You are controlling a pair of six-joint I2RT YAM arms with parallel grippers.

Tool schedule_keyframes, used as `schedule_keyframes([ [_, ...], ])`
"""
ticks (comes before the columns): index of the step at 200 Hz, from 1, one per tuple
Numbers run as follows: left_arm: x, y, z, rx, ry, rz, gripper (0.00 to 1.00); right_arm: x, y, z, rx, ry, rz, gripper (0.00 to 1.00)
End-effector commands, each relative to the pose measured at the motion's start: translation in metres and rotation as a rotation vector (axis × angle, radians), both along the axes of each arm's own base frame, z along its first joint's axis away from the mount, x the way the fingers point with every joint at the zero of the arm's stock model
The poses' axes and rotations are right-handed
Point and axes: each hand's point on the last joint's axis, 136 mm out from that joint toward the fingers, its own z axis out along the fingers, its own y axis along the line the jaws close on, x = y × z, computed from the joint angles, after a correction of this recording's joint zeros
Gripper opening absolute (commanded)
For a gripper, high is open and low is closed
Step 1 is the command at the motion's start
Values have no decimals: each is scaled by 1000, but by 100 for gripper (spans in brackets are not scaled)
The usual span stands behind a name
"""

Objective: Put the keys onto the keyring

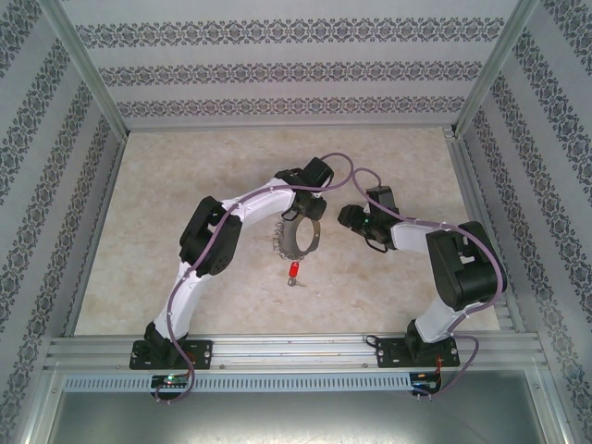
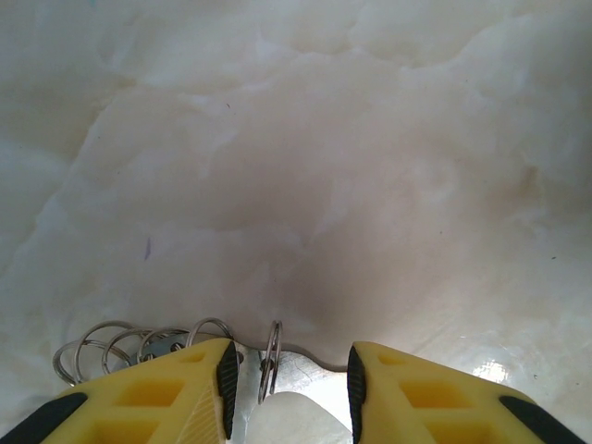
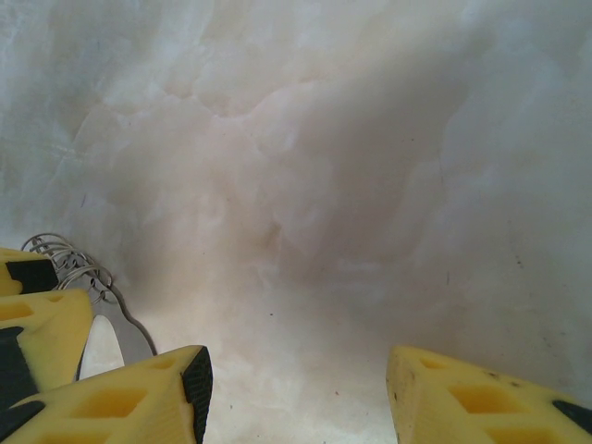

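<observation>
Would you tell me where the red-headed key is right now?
In the top external view, the key lies on the table near its centre, between the two arms and just nearer their bases than the grey keyring.

Red-headed key [image 1: 293, 271], grey silver-fringed keyring [image 1: 298, 237], cream marbled table [image 1: 185, 185], yellow black-padded left pincer fingers [image 2: 157, 396], damask-striped walls [image 1: 277, 74].

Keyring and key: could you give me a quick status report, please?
Left pincer straddling keyring, grip unclear. Right pincer open, empty. Red key loose on table, apart from keyring. Nothing between them.
</observation>
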Motion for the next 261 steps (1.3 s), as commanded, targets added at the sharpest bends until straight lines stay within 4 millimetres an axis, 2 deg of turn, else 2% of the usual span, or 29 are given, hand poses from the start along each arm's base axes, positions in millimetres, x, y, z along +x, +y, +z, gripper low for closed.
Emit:
schedule_keyframes([
  [1, -1, -1, -1, 36, -7, -19, 37, 5, -4, 5, 8, -26, -13, 54],
  [121, 0, 2, -15, 70, 7, -22, 31, 7, -2, 10, 14, -51, -2, 54],
  [167, 0, 3, -14, 74, 7, -17, 19, 6, -1, 19, 34, -68, -7, 54],
  [197, 0, 3, -6, 67, -7, -16, 10, 5, 0, 38, 52, -107, -18, 55],
  [214, 0, 3, 0, 63, -15, -22, 0, 6, 2, 54, 62, -138, -26, 55],
  [243, -2, 3, 10, 61, -26, -42, 0, 6, 9, 90, 86, -208, -40, 56],
  [261, -2, 5, 25, 58, -54, -56, 0, 3, 17, 118, 92, -248, -45, 58],
])
